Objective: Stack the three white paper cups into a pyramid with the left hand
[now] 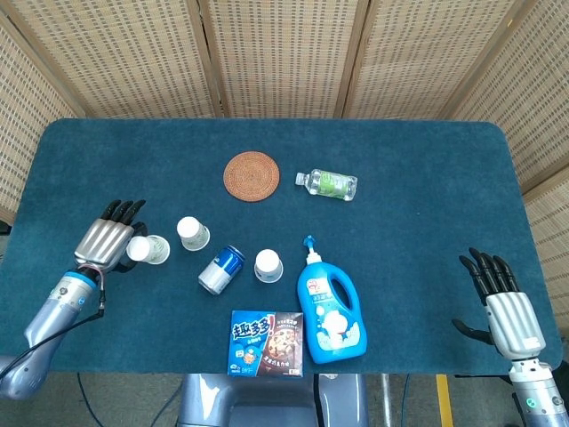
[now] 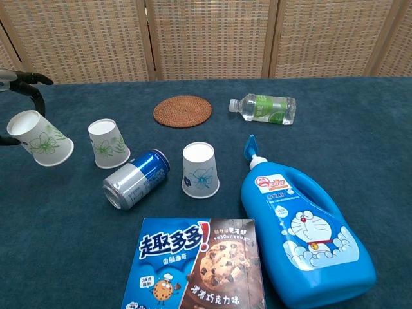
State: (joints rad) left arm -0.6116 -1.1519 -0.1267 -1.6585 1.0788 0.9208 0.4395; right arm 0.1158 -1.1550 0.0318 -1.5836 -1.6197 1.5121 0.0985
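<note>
My left hand [image 1: 105,242] holds a white paper cup [image 1: 148,250] with green leaf print, tilted, at the table's left side; the same held cup [image 2: 38,138] shows at the left edge of the chest view, with only dark fingertips [image 2: 29,80] above it. A second cup [image 1: 192,233] [image 2: 107,143] stands base-up just right of it. The third cup [image 1: 268,265] [image 2: 199,169] stands base-up near the table's middle. My right hand [image 1: 502,301] hangs open at the front right, holding nothing.
A blue soda can [image 1: 220,269] lies on its side between the two standing cups. A blue detergent bottle [image 1: 331,311] and a cookie box [image 1: 268,342] lie at the front. A woven coaster [image 1: 252,176] and a small water bottle [image 1: 327,184] sit further back.
</note>
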